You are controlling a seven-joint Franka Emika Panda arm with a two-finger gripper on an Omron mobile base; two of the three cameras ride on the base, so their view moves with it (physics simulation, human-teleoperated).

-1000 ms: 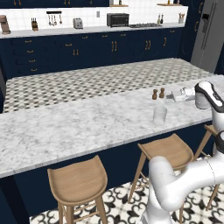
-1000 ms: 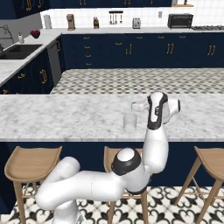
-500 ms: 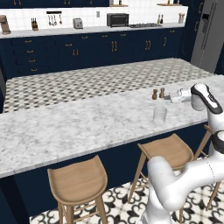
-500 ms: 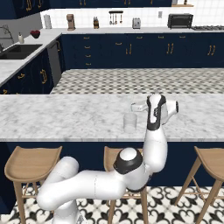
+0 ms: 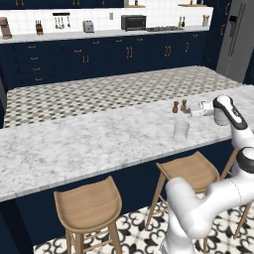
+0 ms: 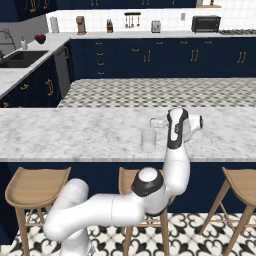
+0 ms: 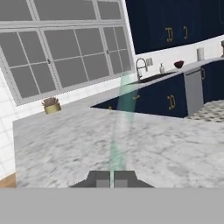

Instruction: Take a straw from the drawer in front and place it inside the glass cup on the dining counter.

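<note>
The hand (image 7: 111, 179) is clamped on the straw (image 7: 120, 127): in the hand view the two dark fingertips (image 7: 98, 178) stand pressed together at the bottom with the straw rising from between them. Seen this close, the straw is a thin, straight, pale blue-green stick, half see-through, so the marble and the dark cabinets behind it show faintly through its length. It looks wider and fainter toward its far end, near the tap (image 7: 140, 68) in the background.

In the left base view the hand (image 5: 193, 110) lies roughly level above the surface (image 5: 89, 144), near its right end, pointing left toward the two small brown shakers (image 5: 179, 106). The straw itself is too thin to make out in the left base view.

The glass cup (image 5: 181, 130) stands upright on the surface, toward the front edge, just in front of the shakers and below and a little left of the hand. It is clear, colourless and slightly tapered. In the right base view the cup (image 6: 149, 140) stands just left of the white arm, with the hand (image 6: 155, 122) above it and slightly to the right. Nothing can be seen inside the cup.

Wooden stools (image 5: 89, 206) stand along the front of the surface's navy base.
</note>
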